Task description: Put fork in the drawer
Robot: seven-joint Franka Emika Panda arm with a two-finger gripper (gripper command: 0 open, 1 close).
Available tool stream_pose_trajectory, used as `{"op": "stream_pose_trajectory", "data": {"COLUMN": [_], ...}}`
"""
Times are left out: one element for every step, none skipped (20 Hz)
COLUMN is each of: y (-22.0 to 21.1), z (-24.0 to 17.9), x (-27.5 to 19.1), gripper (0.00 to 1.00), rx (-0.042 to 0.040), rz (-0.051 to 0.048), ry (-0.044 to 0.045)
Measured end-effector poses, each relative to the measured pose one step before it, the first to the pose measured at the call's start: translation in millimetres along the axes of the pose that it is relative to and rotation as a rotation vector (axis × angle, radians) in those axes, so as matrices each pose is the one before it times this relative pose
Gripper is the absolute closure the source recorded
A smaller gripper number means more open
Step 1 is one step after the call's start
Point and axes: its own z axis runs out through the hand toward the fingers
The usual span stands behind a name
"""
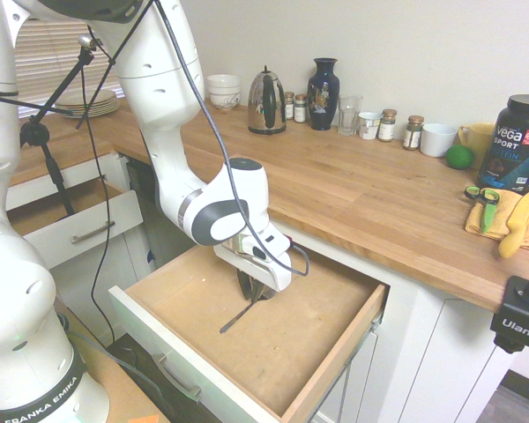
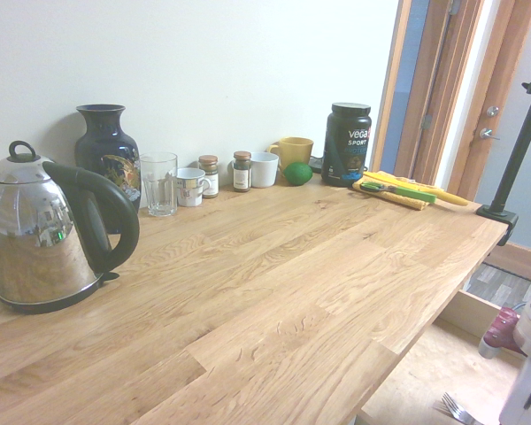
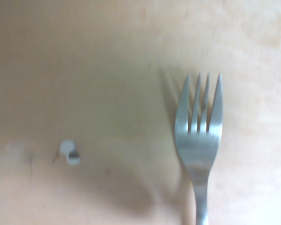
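Leftmost in the first exterior view, a smaller white drawer [image 1: 75, 231] stands pulled out under the counter, with a stack of plates [image 1: 88, 101] on the butcher-block countertop [image 1: 353, 194] above it. Next comes the large drawer [image 1: 322, 374], pulled wide open, its bare wood bottom showing and its bar handle at the white front. Down inside it sits the gripper [image 1: 252, 295], low over the wood, and the fork [image 1: 241, 315] slants from between the fingers to the drawer bottom, handle end touching the wood. The fingers look closed narrowly around the fork, though the wrist body hides most of them. In the wrist view the fork's four tines lie close above the drawer bottom beside a small round plug in the wood. Along the wall further right stand a steel kettle [image 1: 266, 102], a dark blue vase [image 1: 323, 94], a drinking glass [image 1: 350, 115], spice jars, a white cup, a lime [image 1: 459, 157] and a black protein tub [image 1: 517, 144]. Green-handled scissors [image 1: 482, 203] lie on a yellow cloth at the far right.
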Motion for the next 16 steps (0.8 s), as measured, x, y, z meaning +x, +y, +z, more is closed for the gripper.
{"op": "stream_pose_trajectory", "data": {"y": [1.12, 0.59, -0.27, -0.4, -0.23, -0.04, -0.15, -0.71, -0.19, 0.85, 0.98, 1.14, 1.34, 1.12, 1.52, 1.63], "z": [-0.63, -0.82, -1.04, -1.15, -1.11, -1.26, -2.27, -4.13, -4.86, -5.35, -5.87, -6.7, -7.51, -7.31, -7.14, -6.92], "x": [-1.45, -0.92, -0.1, 0.42, 0.56, 0.83, 2.26, 4.91, 4.59, 3.65, 2.99, 2.17, 1.72, 0.6, -0.12, -0.7], "gripper": [0.0, 0.0, 0.0, 0.0, 0.0, 0.0, 0.0, 0.0, 0.0, 0.0, 0.0, 0.0, 0.0, 0.0, 0.0, 0.0], "rx": [0.00074, 0.00146, 0.00213, 0.00225, 0.00217, 0.0023, 0.00398, 0.00586, 0.00585, 0.00448, 0.0043, 0.00329, 0.00235, 0.00209, 0.00285, 0.00273], "rz": [0.00246, 0.00162, 0.00017, 0.00035, 0.00085, 0.00144, 0.00302, 0.00511, 0.00461, 0.00503, 0.00522, 0.00302, 0.00059, -0.00429, -0.00486, -0.00423], "ry": [-0.0004, 0.00066, 0.00175, 0.00198, 0.0021, 0.00256, 0.00487, 0.00699, 0.00604, 0.00294, 0.00135, -0.00228, -0.00361, -0.00193, -0.00023, 0.00094]}}
